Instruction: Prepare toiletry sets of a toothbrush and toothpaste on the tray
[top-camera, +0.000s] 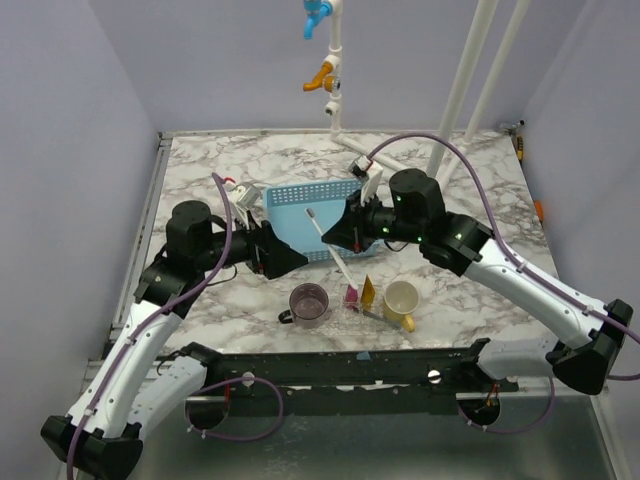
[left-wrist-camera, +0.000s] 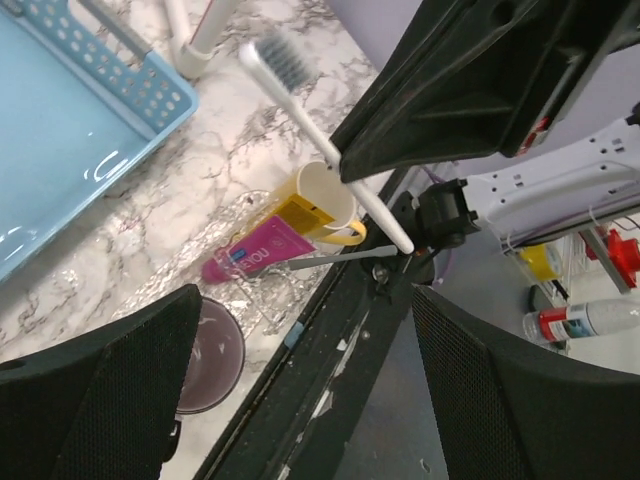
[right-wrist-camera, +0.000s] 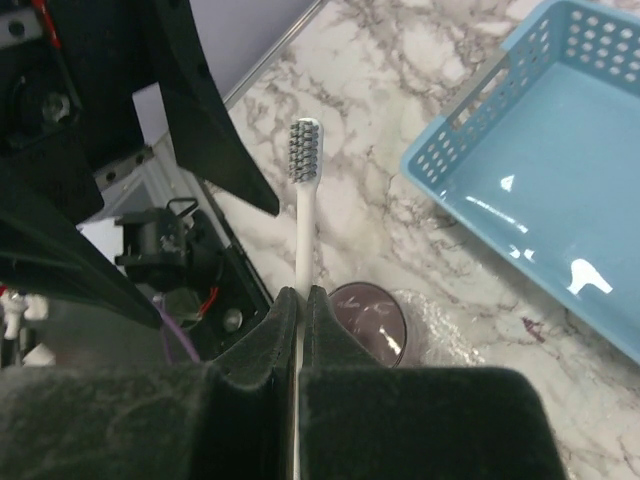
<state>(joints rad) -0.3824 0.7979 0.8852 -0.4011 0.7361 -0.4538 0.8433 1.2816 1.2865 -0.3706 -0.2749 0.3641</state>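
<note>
The right gripper (right-wrist-camera: 300, 300) has its fingers pinched tight on the handle of a white toothbrush (right-wrist-camera: 303, 215). In the top view the brush sits mid-frame, slanting from the blue mesh basket (top-camera: 300, 189) down towards the tubes. The left gripper (top-camera: 297, 261) hangs just left of it with its fingers spread wide, holding nothing.

My read is that the brush is on its way to the clear tray (left-wrist-camera: 265, 300), lower centre of the top view. To do that well I'd hand it over first, then bring it down slow and flatten the slant so the handle lies beside one tube. I'd only let go once the left gripper has closed on it in mid-air. It's tight in there, so watch the cups either side, and the left arm should come in to take the brush.

Count on the desk (top-camera: 250, 160):
- 1 white toothbrush
- 2 toothpaste tubes, the magenta toothpaste (left-wrist-camera: 258, 250) and the yellow toothpaste (left-wrist-camera: 293, 212), touching
- 1 purple cup (top-camera: 309, 303)
- 1 yellow mug (top-camera: 401, 300)
- 1 basket
- 1 tray
- 1 thin grey stick (left-wrist-camera: 320, 258) by the tubes, maybe a second brush, can't tell
</note>
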